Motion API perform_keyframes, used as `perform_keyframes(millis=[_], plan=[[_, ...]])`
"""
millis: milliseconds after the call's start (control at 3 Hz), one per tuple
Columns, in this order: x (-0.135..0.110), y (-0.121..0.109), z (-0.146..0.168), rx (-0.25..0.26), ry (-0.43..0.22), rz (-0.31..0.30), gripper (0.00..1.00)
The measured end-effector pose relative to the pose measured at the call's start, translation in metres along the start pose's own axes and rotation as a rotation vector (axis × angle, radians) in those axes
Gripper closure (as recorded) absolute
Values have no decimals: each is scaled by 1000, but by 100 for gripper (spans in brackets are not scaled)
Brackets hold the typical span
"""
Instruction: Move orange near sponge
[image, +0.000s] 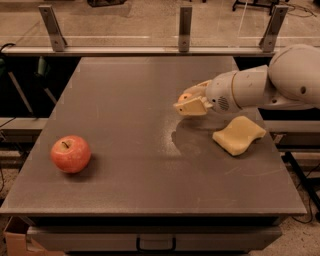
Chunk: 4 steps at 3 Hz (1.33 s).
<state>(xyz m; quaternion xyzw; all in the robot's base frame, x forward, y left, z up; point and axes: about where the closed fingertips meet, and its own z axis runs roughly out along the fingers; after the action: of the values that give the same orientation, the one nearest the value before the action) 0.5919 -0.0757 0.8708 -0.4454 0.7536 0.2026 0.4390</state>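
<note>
My gripper (190, 101) hangs over the right middle of the grey table (125, 125), held a little above it. It is shut on the orange (184, 97), of which only a small orange patch shows between the pale fingers. The pale yellow sponge (239, 134) lies flat on the table just right of and in front of the gripper, a short gap away. The white arm (270, 85) reaches in from the right edge, above the sponge.
A red-pink apple (70, 153) with a stem sits near the table's front left. A rail with metal posts (185, 27) runs along the far edge. A drawer handle (156, 245) shows under the front edge.
</note>
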Motion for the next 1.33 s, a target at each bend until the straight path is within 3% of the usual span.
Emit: perform_keyframes(millis=[667, 1333], plan=[[40, 3, -51, 75, 85, 27, 59], [58, -4, -66, 101, 126, 27, 13]])
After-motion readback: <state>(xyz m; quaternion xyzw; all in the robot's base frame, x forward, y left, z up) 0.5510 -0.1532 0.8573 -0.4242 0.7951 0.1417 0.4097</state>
